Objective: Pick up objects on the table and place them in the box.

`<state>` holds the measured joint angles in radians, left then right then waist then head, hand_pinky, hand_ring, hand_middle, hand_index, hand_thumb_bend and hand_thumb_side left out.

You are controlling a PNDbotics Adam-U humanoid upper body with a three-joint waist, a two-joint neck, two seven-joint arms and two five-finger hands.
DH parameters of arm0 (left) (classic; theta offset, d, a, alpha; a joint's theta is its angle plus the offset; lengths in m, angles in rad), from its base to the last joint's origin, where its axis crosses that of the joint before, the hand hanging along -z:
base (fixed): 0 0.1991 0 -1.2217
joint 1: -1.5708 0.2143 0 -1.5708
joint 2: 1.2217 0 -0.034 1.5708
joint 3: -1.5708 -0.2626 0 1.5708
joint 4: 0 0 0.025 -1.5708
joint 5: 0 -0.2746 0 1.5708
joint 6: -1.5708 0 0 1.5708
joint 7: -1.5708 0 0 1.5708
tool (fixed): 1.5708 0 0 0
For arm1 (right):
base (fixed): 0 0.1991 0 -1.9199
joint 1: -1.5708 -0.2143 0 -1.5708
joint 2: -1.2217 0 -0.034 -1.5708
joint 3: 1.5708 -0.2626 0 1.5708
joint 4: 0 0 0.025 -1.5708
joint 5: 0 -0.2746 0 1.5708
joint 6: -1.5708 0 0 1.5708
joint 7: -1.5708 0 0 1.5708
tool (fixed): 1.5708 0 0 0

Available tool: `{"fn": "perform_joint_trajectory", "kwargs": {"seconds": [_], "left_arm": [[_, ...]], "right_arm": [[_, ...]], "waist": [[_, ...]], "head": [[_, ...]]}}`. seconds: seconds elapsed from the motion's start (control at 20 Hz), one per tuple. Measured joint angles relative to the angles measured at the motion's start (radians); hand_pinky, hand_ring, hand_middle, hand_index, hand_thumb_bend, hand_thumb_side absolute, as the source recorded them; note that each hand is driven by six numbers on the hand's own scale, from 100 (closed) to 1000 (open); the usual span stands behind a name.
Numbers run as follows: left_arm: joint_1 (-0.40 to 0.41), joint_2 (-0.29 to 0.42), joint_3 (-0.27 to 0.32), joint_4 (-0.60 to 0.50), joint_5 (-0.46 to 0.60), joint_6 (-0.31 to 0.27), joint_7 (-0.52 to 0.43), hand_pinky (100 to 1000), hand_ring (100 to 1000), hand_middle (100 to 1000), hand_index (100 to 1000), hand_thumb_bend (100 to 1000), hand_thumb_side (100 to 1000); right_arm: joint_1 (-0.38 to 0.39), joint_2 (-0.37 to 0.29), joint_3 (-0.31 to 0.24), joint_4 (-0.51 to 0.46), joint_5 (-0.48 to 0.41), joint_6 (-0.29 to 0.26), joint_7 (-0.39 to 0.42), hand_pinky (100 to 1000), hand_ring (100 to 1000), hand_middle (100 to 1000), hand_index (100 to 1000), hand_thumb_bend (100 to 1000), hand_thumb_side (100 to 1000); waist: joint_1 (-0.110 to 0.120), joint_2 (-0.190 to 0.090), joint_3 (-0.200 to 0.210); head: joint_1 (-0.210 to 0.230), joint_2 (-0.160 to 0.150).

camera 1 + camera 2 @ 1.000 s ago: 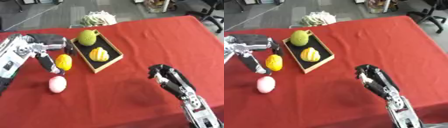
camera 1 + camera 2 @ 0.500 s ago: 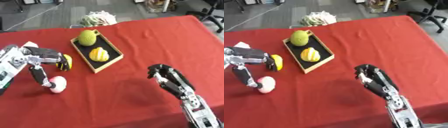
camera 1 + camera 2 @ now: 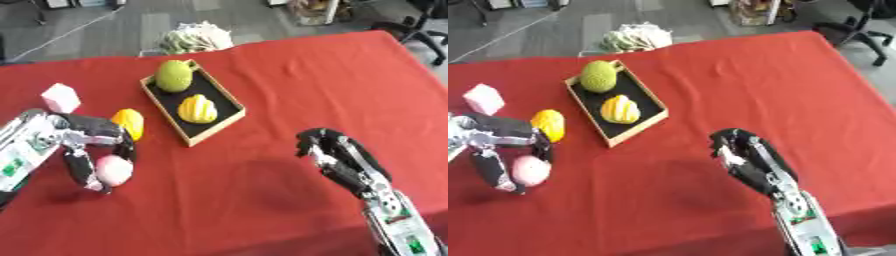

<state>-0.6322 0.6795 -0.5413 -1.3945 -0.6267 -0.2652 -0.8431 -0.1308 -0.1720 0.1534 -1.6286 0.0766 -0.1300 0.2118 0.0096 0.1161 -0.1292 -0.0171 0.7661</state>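
Left hand: the left hand (image 3: 87,150) comes in from the lower left, fingers and thumb bracketing the pink round fruit (image 3: 114,170); thumb on the near side, fingers curled over the far side, so it reads as grasping the fruit. Whether the fruit is off the cloth, I cannot tell.
Pink round fruit: at the left of the red tablecloth (image 3: 289,75), well short of the box (image 3: 217,126), just below the orange-yellow fruit (image 3: 129,123).
Orange-yellow fruit: lies on the cloth just beside the box's left wall, outside it; not yet placed.
Box: shallow wooden tray with dark floor, set askew; it holds a green bumpy fruit (image 3: 173,76) at the far end and a yellow ribbed croissant (image 3: 198,108) in the middle. Near end is free, likely the spot for the next drop.
Pink cube: the pink cube (image 3: 59,97) sits on the cloth far left, apart from the hand.
Right hand: the right hand (image 3: 337,155) hovers low right, fingers curled, holding nothing; idle, clear of the box.
Step in hand: likely picking up the pink fruit.
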Motion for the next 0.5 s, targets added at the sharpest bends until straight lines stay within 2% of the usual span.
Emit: {"fn": "perform_joint_trajectory", "kwargs": {"seconds": [0.15,0.3,0.5], "left_arm": [[-0.001,0.000,0.025,-0.013,-0.007,0.004,-0.004,629,508,463,619,355,100],[-0.012,0.003,0.056,-0.048,-0.006,0.011,-0.011,622,501,455,612,361,100],[-0.076,-0.013,0.091,-0.072,-0.012,0.017,-0.006,634,505,457,617,373,100]], "right_arm": [[0.000,0.000,0.000,0.000,0.000,0.000,0.000,690,573,558,696,100,473],[0.000,0.000,0.000,0.000,0.000,-0.001,-0.001,690,573,558,696,100,476],[0.004,0.000,-0.002,0.000,0.000,-0.001,-0.001,690,573,558,696,100,476]], "waist": [[0.000,0.000,0.001],[0.000,0.000,0.003],[0.000,0.000,0.002]], "head": [[-0.001,0.000],[-0.004,0.000],[-0.005,0.000]]}}
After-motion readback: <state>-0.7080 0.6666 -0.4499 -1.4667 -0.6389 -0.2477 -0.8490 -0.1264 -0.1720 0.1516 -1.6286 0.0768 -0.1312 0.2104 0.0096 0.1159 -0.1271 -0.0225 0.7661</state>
